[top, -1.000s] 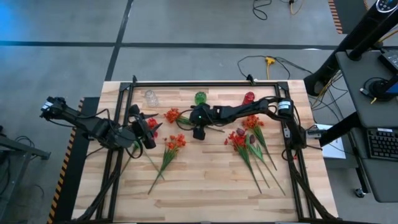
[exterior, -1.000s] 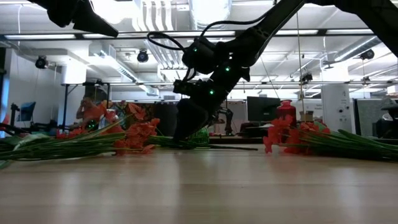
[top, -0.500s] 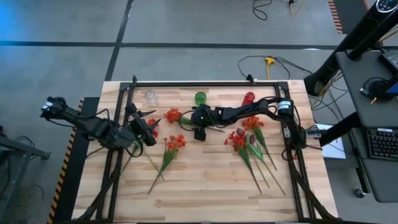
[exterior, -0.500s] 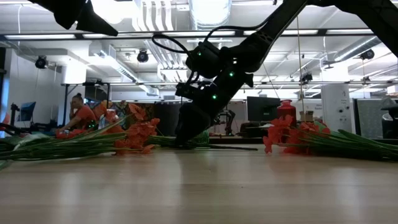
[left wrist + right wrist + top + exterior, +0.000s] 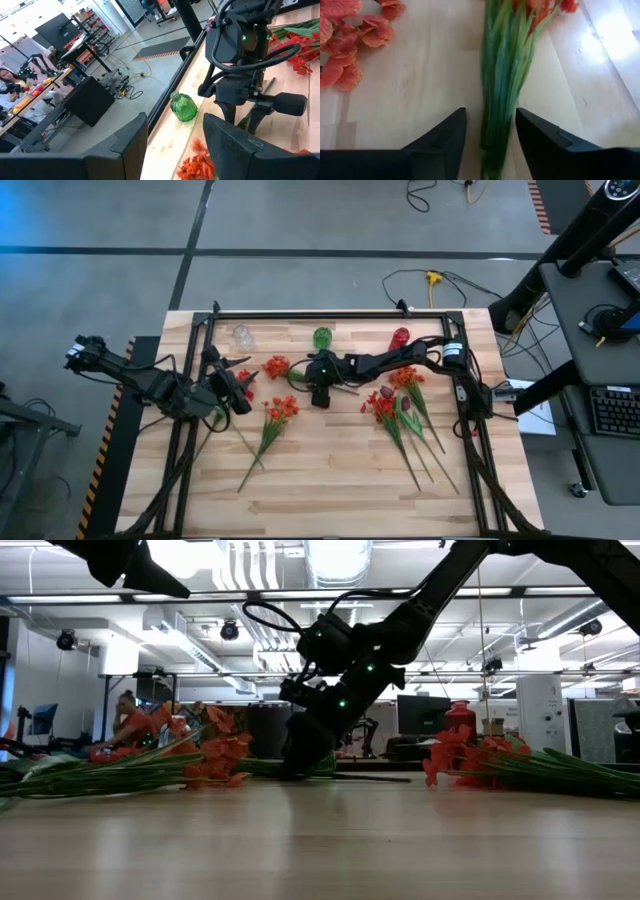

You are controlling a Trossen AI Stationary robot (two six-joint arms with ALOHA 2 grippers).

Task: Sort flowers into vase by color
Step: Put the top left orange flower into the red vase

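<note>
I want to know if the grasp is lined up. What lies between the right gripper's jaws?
A bunch of green stems runs between the open jaws of the right gripper, over bare wooden table, as the right wrist view shows.

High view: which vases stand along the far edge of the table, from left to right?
Clear glass vase → green glass vase → red glass vase.
</note>
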